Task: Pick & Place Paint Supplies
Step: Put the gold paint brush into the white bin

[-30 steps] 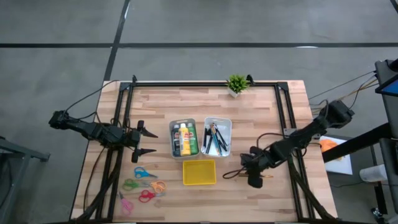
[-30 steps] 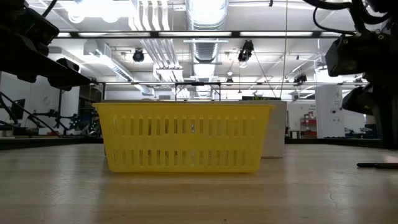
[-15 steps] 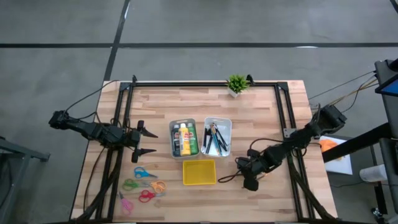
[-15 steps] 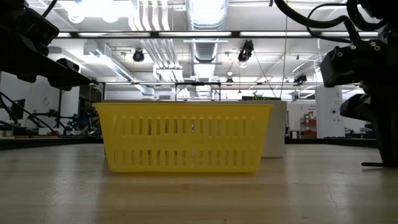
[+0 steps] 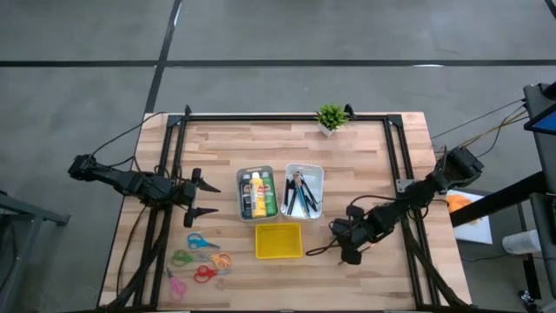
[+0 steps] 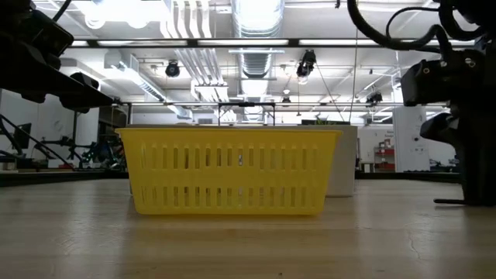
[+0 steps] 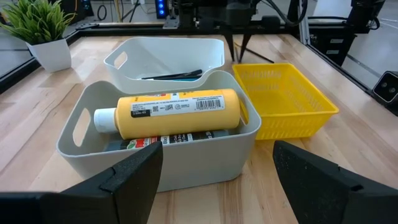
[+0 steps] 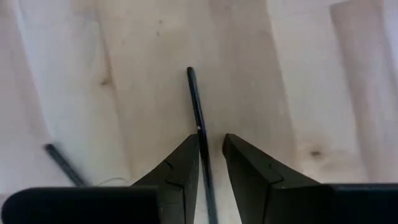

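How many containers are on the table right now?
3. A grey bin holding paint bottles at the centre, a white bin with brushes touching its right side, and an empty yellow basket just in front of both.

Right gripper (image 5: 348, 254): shifted toward the yellow basket (image 5: 278, 241) over the last second, most of it in the first half; since then no real further drift the same way. It now sits just beside the basket's right side, pointing down at the table.

Low view: the arm's dark bulk has slid from the picture's right edge inward, closer to the basket.

Thin dark brush (image 8: 200, 137): a second ago it lay flat on the table with its end clear of the arm. It now runs between the right gripper's two fingers (image 8: 180, 167), which stand narrowly apart either side of it.
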{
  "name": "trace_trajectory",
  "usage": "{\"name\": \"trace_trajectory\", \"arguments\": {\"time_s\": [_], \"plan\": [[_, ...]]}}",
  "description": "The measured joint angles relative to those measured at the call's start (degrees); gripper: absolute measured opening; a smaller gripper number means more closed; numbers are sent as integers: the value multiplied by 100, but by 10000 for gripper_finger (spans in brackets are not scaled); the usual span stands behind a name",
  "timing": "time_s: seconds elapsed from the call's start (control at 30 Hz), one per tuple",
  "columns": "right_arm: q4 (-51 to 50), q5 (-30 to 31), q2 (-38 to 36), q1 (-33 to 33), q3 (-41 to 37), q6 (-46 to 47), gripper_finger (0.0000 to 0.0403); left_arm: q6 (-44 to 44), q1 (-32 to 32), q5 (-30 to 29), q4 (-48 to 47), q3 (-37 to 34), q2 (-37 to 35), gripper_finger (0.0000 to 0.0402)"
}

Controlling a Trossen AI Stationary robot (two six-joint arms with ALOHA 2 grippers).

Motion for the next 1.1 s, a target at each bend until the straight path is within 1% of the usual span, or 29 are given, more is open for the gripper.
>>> {"name": "trace_trajectory", "arguments": {"time_s": [0.13,0.4,0.5,0.67,0.97,1.1], "plan": [[-184,108,-28,-11,-4,-234,79,0,-1,0,0,0,0,306],[-261,141,-38,-13,-15,-245,78,0,0,0,0,1,0,306],[-274,139,-37,-15,-17,-249,62,0,-2,0,0,1,0,306],[-303,143,-37,-17,-24,-270,17,0,-2,0,0,0,0,306],[-301,124,-37,-17,-26,-261,12,0,-1,0,0,1,0,306],[-317,97,-178,-22,-40,-265,12,0,-2,0,0,0,0,306]]}}
